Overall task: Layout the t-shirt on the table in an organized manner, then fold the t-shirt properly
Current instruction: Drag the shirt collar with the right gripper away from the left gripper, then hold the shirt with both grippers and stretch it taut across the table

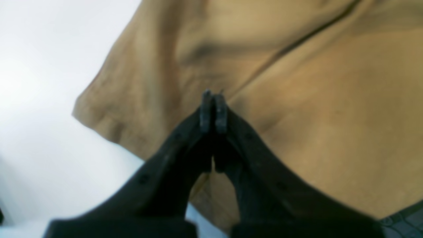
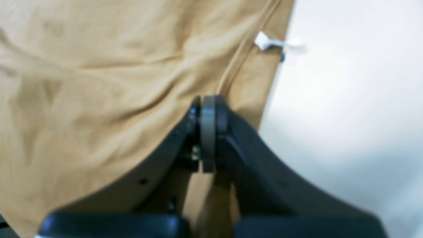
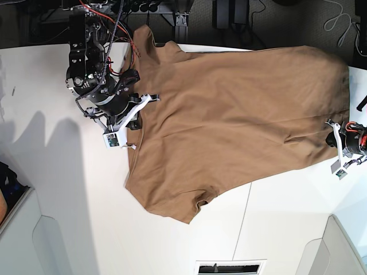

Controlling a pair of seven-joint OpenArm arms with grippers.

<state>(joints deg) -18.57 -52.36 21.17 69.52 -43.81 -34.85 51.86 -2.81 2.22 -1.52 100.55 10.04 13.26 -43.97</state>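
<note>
Base view: tan t-shirt lies spread across the white desk, w/ one arm at each end. Right gripper is clamped on the shirt's edge near a small white tag. Left gripper is pinched tight on cloth at the opposite end, beside a seam.

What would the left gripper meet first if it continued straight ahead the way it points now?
Probably the t-shirt: the shut left gripper points straight at the cloth and seems almost on it, though depth is unclear.
</note>
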